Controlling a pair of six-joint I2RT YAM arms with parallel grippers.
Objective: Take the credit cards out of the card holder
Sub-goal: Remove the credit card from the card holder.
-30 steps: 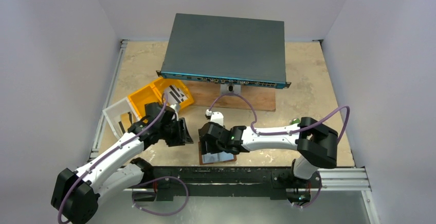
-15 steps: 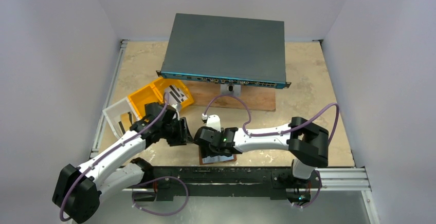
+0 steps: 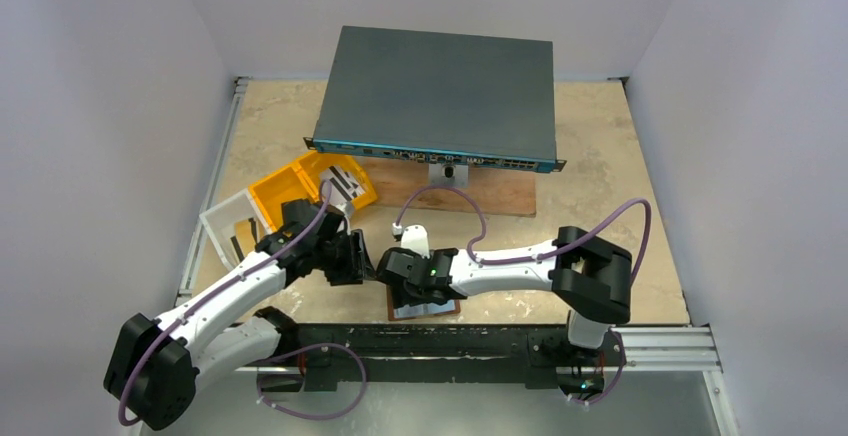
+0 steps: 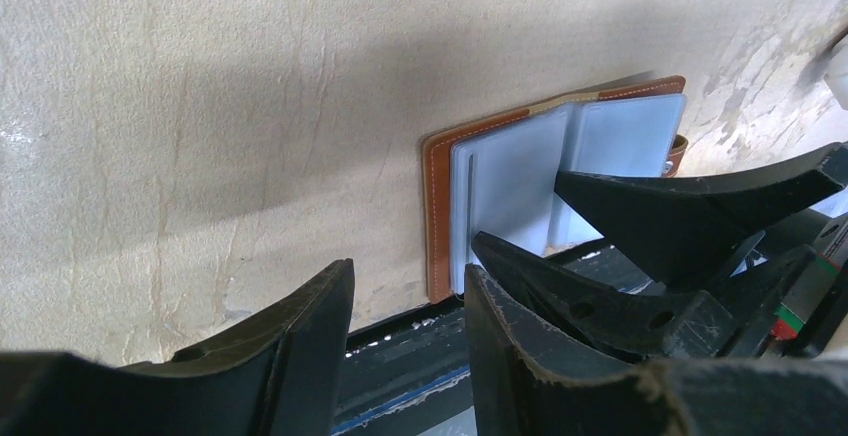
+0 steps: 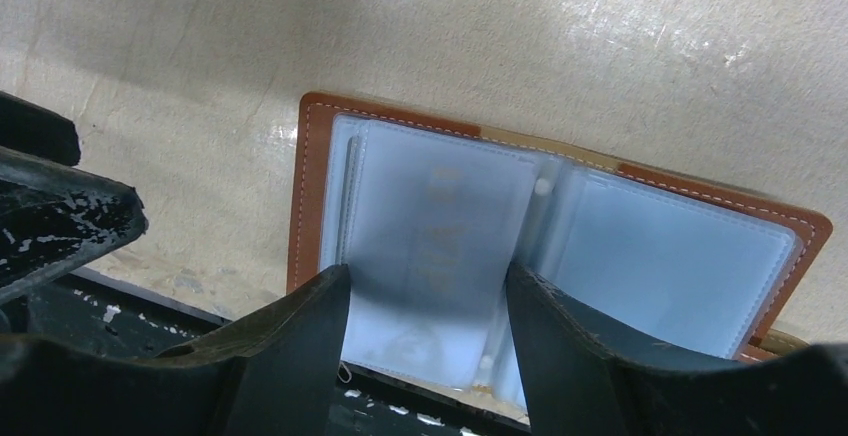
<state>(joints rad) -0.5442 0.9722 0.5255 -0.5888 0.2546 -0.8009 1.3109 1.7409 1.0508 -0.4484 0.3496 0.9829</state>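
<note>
Right wrist view: the right claw (image 5: 425,278) is found released and empty over the card holder (image 5: 650,246), which is laid open at the near edge of the counter (image 5: 500,46). The left claw (image 4: 408,274), likewise released, is crowded alongside. A clash, or the holder being shoved off the edge, is judged possible. A mottled beige surface and plain pale walls (image 3: 100,106) are noted.

The right pincer (image 3: 388,268) has come down lower over the card holder (image 5: 600,246).

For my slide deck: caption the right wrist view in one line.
Right hand, jaws apart, poised over the open brown card holder lying flat with clear pockets facing up.
</note>
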